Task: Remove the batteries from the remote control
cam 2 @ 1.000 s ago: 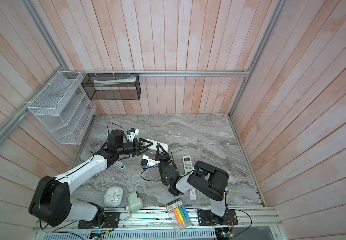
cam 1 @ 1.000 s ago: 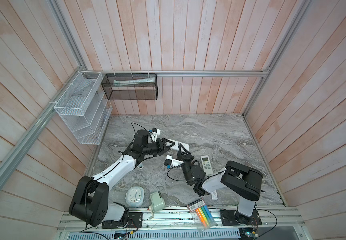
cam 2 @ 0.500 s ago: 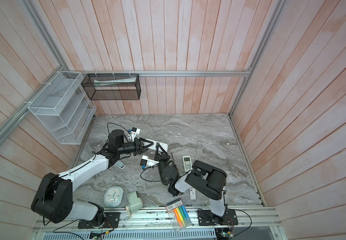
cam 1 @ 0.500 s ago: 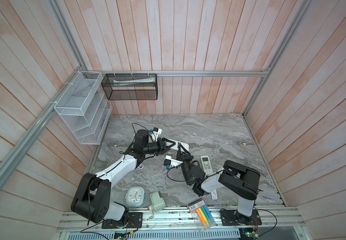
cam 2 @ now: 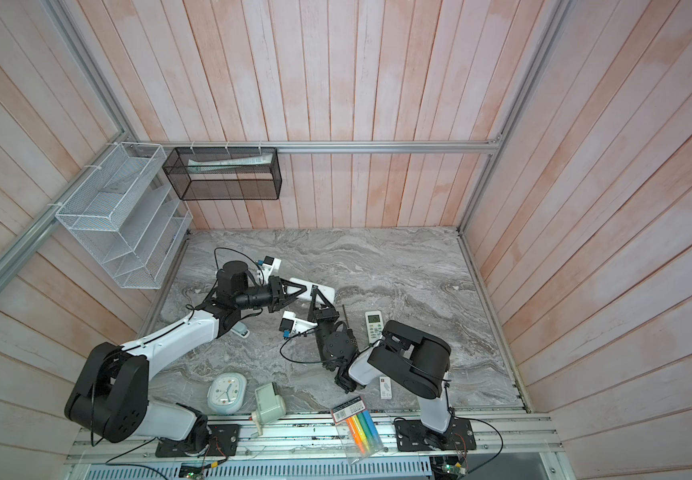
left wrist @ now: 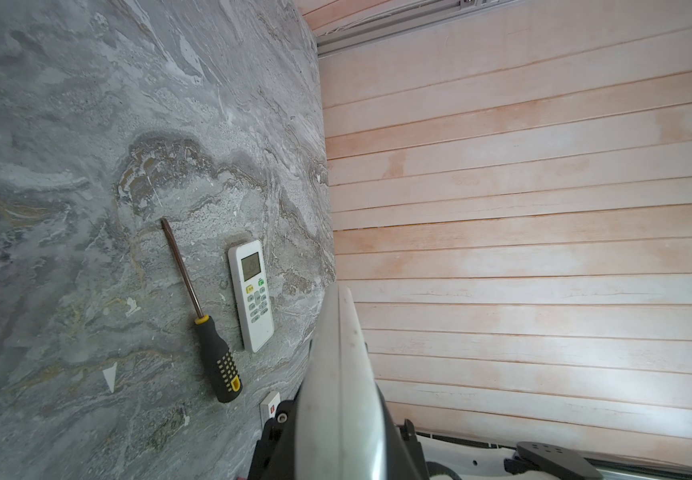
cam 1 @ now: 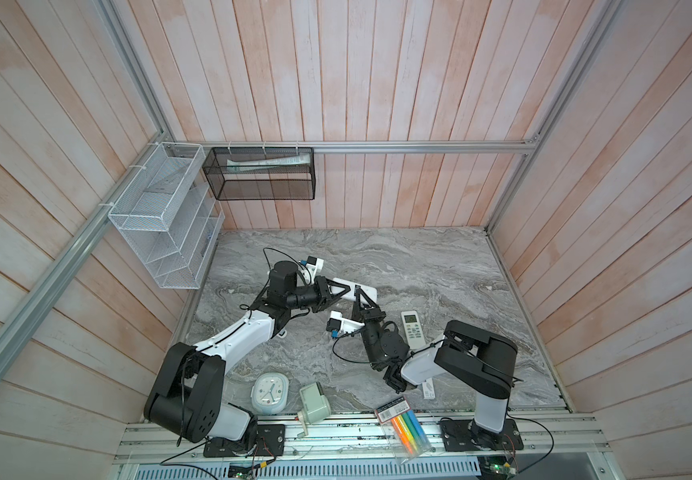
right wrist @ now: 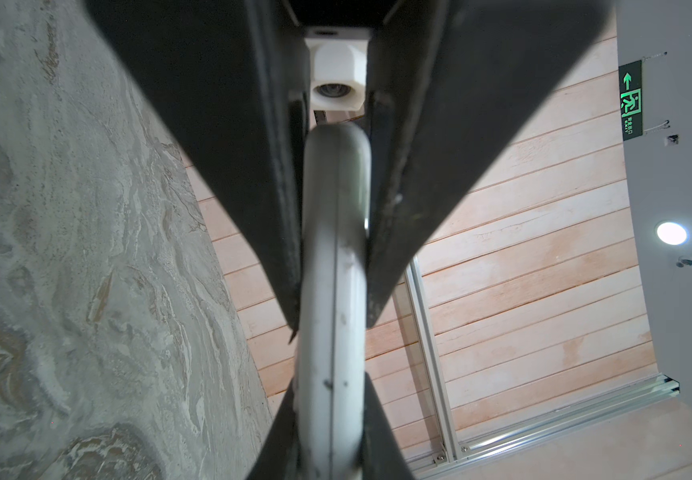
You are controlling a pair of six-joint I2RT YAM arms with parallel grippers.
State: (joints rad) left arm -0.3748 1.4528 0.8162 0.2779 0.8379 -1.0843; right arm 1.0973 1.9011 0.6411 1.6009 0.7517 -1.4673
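A long white remote control (cam 1: 356,289) (cam 2: 326,293) is held off the marble table between both arms. My left gripper (cam 1: 342,291) (cam 2: 298,291) is shut on its left end. My right gripper (cam 1: 362,298) (cam 2: 316,297) reaches up from the front and is shut on its right half. The left wrist view shows the remote control (left wrist: 340,374) edge-on between the left gripper (left wrist: 338,436) jaws. Seen from the right wrist, the remote control (right wrist: 334,270) runs from the right gripper (right wrist: 330,415) to the left gripper's black fingers (right wrist: 232,166). The batteries are hidden.
A second white remote with a display (cam 1: 413,336) (left wrist: 251,296) lies right of the grippers, beside a screwdriver (left wrist: 207,324). Near the front edge are a clock (cam 1: 270,392), a grey-green box (cam 1: 314,401), a small white piece (cam 1: 428,388) and a highlighter packet (cam 1: 404,426). Wire shelves (cam 1: 161,216) hang at the back left.
My left gripper's jaws have stayed shut on the remote control's end. Both arms and the remote have hardly moved. The right gripper has stayed shut on it.
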